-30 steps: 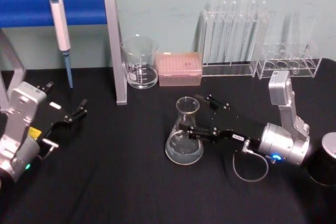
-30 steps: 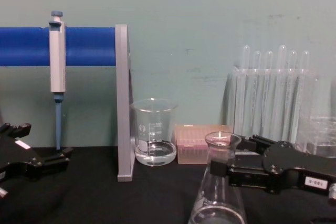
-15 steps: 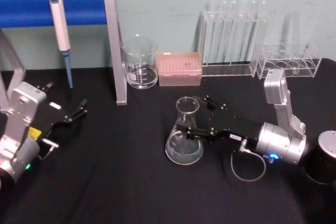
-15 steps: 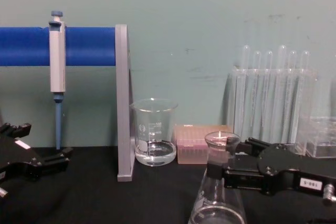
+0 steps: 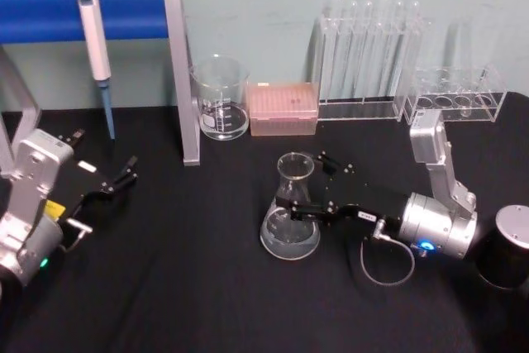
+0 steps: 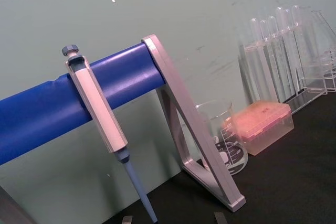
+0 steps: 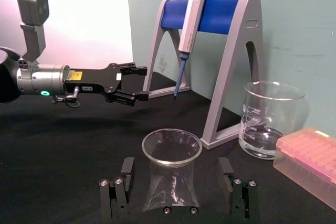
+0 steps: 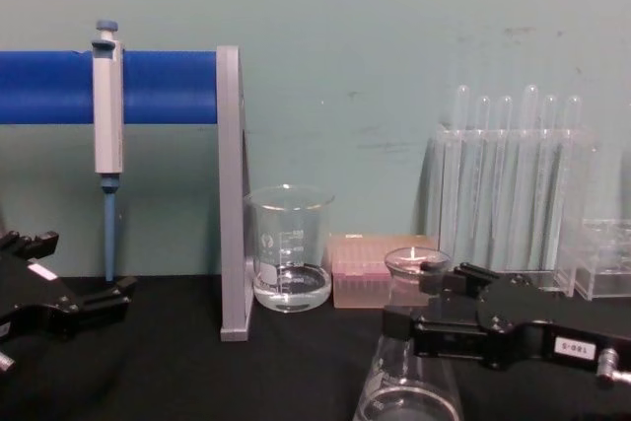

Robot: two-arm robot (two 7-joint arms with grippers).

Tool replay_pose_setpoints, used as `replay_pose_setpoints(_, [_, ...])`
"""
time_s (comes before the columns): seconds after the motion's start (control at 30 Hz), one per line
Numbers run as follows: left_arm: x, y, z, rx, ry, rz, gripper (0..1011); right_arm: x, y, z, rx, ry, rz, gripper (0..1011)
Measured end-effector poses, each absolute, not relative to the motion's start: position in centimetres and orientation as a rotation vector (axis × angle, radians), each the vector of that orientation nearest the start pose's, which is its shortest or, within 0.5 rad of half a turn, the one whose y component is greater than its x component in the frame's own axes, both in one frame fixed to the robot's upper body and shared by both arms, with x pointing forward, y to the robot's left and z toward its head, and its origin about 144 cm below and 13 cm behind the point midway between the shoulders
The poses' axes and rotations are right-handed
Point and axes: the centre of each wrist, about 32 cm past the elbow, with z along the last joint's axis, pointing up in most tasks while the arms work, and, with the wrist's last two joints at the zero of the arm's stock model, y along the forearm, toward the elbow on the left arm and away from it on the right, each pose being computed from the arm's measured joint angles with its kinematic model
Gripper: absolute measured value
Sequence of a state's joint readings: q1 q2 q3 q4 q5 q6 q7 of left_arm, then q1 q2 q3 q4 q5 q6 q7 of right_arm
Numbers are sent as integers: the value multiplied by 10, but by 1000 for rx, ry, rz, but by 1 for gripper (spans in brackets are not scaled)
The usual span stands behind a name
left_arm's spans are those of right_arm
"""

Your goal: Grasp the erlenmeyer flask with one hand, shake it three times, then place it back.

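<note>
In the head view the flask (image 5: 289, 222) is standing on the table (image 5: 198, 287) right of centre, the right gripper (image 5: 299, 181) bracketing its neck, the left gripper (image 5: 124, 173) resting far left, jaws apart. In the right wrist view the right fingers (image 7: 125, 182) are sitting spread either side of the neck, clear of the glass. In the chest view the right gripper is reaching in at neck height.

Four cams; we see the beaker (image 5: 220, 109) and pipette stand (image 5: 179, 72) in all of them.
Head looks down and forward over the table (image 5: 182, 287). Chest sits low and level, facing the wall (image 8: 394, 46). Left wrist is tilted, near the stand. Right wrist sits close behind the erlenmeyer flask (image 7: 171, 177), facing across toward the left gripper (image 7: 143, 82).
</note>
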State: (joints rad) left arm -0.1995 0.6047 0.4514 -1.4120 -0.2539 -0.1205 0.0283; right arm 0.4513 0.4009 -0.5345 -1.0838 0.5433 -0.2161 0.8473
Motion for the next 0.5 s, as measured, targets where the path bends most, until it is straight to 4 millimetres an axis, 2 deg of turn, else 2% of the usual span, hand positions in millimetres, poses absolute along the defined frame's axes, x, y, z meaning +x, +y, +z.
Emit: replay_pose_setpoints(0.5, [489, 310, 1140, 304, -285, 1248, 1001, 559, -266, 1129, -34, -20, -476, 1000])
